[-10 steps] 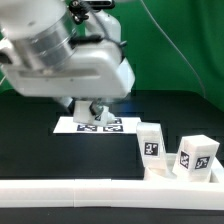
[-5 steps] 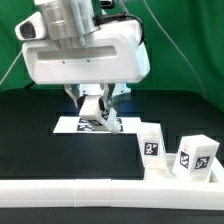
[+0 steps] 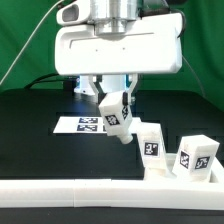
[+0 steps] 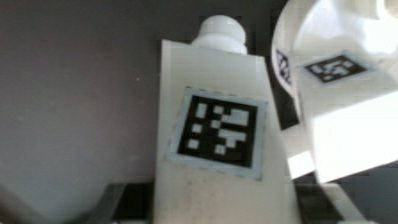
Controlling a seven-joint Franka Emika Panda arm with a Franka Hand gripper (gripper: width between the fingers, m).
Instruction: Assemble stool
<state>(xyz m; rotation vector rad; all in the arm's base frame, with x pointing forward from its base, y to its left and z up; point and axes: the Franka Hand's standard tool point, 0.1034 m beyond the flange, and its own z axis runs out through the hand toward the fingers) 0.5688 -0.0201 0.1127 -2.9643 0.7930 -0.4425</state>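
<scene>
My gripper [image 3: 113,101] is shut on a white block leg [image 3: 115,113] of the stool and holds it tilted in the air, above the black table and just beyond the marker board's near right corner. In the wrist view this leg [image 4: 222,120] fills the middle, its square tag facing the camera and a round peg [image 4: 222,32] at its far end. The dark fingers [image 4: 128,200] press on both of its sides. Two more legs [image 3: 152,148] [image 3: 196,157] stand upright at the exterior view's right, close below the held one. Another white tagged part [image 4: 334,68] shows beside the held leg.
The marker board [image 3: 84,124] lies flat on the black table behind the held leg. A long white L-shaped rail [image 3: 90,196] runs along the front edge, and the two standing legs are set in a round white seat lying in its corner. A green backdrop closes the back.
The arm has swung toward the exterior view's right, carrying the leg from over the marker board to a spot near the two standing legs. The grip has not changed.
</scene>
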